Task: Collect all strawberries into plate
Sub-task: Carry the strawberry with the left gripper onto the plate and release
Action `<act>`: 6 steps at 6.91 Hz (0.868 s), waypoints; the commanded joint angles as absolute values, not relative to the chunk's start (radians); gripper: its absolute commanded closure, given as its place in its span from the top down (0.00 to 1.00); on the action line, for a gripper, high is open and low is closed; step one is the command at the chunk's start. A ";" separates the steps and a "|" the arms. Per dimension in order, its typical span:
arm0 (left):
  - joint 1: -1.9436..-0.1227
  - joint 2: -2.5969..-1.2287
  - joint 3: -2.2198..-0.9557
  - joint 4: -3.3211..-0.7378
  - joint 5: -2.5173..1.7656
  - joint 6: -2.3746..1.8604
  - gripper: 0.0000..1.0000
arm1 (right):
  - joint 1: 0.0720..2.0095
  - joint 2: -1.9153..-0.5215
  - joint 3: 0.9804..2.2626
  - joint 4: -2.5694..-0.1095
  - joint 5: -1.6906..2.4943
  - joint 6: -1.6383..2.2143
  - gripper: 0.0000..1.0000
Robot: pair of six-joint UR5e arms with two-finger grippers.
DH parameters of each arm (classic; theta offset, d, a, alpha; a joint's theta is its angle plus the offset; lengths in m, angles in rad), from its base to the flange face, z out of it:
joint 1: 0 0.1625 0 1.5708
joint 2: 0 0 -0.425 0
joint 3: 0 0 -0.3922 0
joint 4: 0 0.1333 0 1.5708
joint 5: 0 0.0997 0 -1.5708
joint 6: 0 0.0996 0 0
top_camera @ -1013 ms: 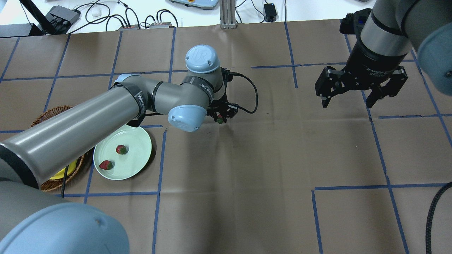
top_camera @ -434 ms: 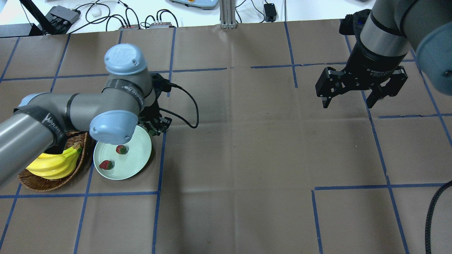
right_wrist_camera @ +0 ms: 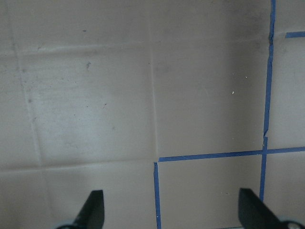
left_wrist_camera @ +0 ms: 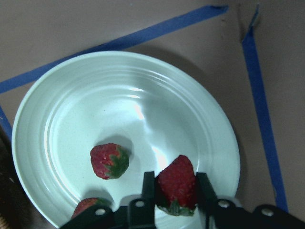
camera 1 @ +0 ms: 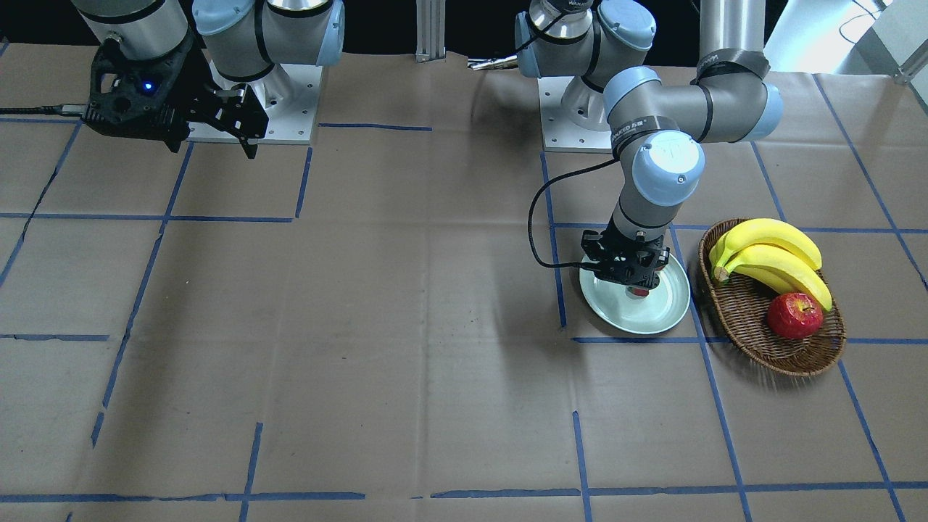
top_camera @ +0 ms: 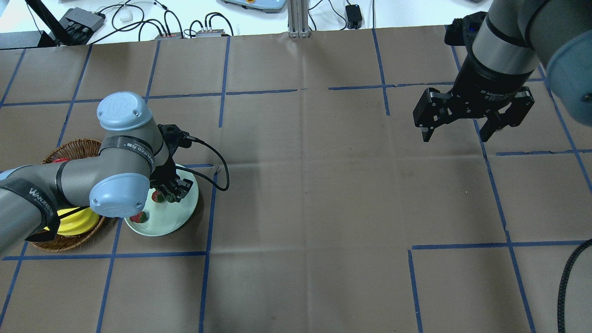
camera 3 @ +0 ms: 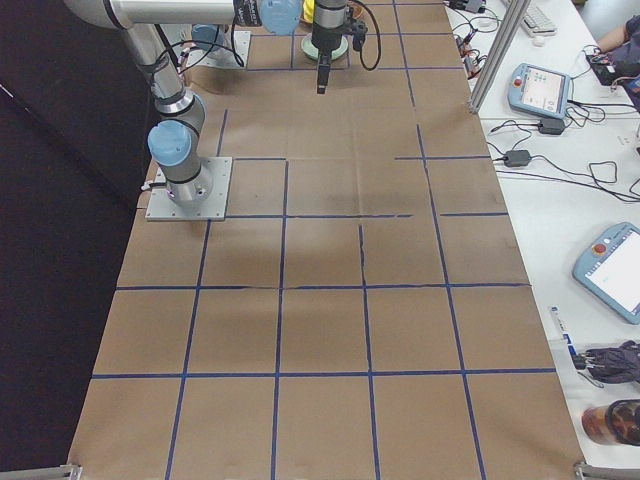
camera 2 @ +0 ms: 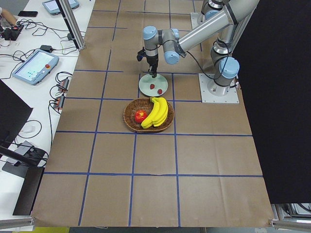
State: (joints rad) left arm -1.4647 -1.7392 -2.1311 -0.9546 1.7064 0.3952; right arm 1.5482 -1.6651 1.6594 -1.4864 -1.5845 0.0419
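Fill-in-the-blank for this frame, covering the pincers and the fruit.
The left pincer is shut on a ___.
On the plate lie ___ loose strawberries.
The right pincer is ___ and empty.
The apple sits in the ___.
Missing words: strawberry; two; open; basket.

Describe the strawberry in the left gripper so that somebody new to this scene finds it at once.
Beside the wicker basket with bananas lies a pale green plate. Above the plate, the left gripper is shut on one strawberry. The other two strawberries lie loose on the plate.
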 commanded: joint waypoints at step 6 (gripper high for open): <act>-1.479 -1.747 -2.087 -0.963 1.667 0.344 0.99 | 1.552 -1.667 1.658 -1.486 -1.578 0.041 1.00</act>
